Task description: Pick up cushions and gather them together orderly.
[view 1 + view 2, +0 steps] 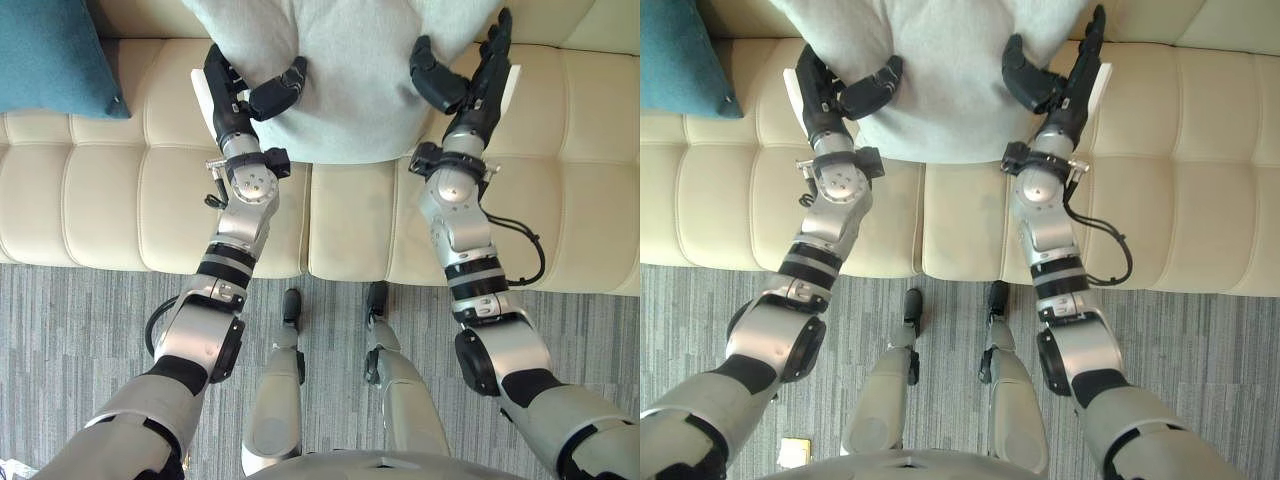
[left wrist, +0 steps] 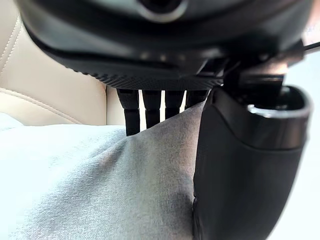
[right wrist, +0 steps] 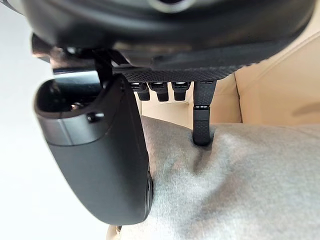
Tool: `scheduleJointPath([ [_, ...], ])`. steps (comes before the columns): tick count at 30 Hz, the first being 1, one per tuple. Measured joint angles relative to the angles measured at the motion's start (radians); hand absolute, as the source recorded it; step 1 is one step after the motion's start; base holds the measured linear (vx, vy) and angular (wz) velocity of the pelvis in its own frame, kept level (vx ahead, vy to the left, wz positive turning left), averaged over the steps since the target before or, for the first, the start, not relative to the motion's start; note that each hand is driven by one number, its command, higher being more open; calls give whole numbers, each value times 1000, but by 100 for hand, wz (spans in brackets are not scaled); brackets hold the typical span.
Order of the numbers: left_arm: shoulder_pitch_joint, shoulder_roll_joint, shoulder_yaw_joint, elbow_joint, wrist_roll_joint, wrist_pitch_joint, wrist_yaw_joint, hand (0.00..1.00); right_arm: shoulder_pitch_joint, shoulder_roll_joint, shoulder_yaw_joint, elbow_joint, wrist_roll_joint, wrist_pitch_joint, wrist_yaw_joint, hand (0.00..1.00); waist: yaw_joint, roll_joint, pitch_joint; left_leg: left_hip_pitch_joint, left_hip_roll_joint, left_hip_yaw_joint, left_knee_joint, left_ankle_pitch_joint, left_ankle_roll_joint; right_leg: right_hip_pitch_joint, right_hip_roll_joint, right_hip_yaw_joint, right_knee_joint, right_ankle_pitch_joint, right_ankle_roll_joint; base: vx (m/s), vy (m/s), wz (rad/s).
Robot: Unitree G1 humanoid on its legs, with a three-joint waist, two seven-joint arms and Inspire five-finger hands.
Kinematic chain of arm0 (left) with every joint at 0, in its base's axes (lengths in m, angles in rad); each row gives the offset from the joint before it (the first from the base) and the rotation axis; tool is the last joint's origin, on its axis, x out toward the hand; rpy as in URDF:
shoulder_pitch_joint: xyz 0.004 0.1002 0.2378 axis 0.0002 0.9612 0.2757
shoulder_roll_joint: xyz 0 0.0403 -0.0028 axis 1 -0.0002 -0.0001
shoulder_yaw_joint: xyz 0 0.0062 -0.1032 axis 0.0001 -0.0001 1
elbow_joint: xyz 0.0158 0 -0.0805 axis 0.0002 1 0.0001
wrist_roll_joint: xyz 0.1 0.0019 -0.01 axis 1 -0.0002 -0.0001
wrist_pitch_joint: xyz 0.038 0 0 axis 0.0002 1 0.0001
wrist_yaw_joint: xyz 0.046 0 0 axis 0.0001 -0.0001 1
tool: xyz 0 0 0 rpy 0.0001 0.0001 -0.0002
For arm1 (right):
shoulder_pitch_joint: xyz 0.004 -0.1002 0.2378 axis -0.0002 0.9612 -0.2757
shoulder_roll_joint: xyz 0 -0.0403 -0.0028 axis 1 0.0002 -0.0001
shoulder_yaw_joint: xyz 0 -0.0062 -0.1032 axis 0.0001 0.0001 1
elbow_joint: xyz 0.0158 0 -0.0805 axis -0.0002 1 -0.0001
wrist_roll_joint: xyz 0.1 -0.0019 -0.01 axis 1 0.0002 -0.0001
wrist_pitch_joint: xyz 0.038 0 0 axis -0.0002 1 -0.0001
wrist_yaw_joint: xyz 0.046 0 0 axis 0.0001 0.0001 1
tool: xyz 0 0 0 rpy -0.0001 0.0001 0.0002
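Cream sofa (image 1: pixel 100 200) on grey striped carpet (image 1: pixel 80 320); teal cushion (image 1: pixel 50 50) sits at its left end. I've got the grey cushion (image 1: pixel 350 70) mid-seat. Left hand (image 1: pixel 232 100) and right hand (image 1: pixel 485 90) each pinch a side edge, thumb on top, fingers behind.

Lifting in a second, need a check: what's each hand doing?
Left hand: shut on the grey cushion, pinching its edge.
Right hand: shut on the same cushion's other edge.
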Motion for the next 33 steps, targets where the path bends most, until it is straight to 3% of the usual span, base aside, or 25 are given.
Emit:
scheduleJointPath([
  [7, -111, 21, 72, 63, -48, 11, -45, 100, -159, -79, -55, 110, 76, 2, 7, 100, -4, -2, 7, 28, -2, -2, -62, 38, -4, 24, 7, -3, -55, 34, -3, 30, 12, 0],
  [18, -224, 58, 106, 100, -205, 20, -94, 100, -287, -97, -76, 285, 279, 13, 22, 100, -19, 0, 43, 41, -2, -23, -76, 52, -6, 41, 8, -18, -55, 35, -5, 41, 42, 4],
  [31, -230, 130, 157, 148, -330, 9, -192, 100, -288, -123, -115, 288, 358, 10, 78, 100, -24, 0, 48, 52, -3, -19, -80, 53, -6, 47, 7, -14, -55, 36, -5, 49, 48, -1],
  [33, -214, 139, 158, 140, -330, 5, -202, 100, -227, -133, -114, 227, 359, 8, 87, 100, -23, 0, 48, 53, -3, -17, -80, 53, -6, 47, 7, -12, -55, 36, -5, 59, 53, -1],
])
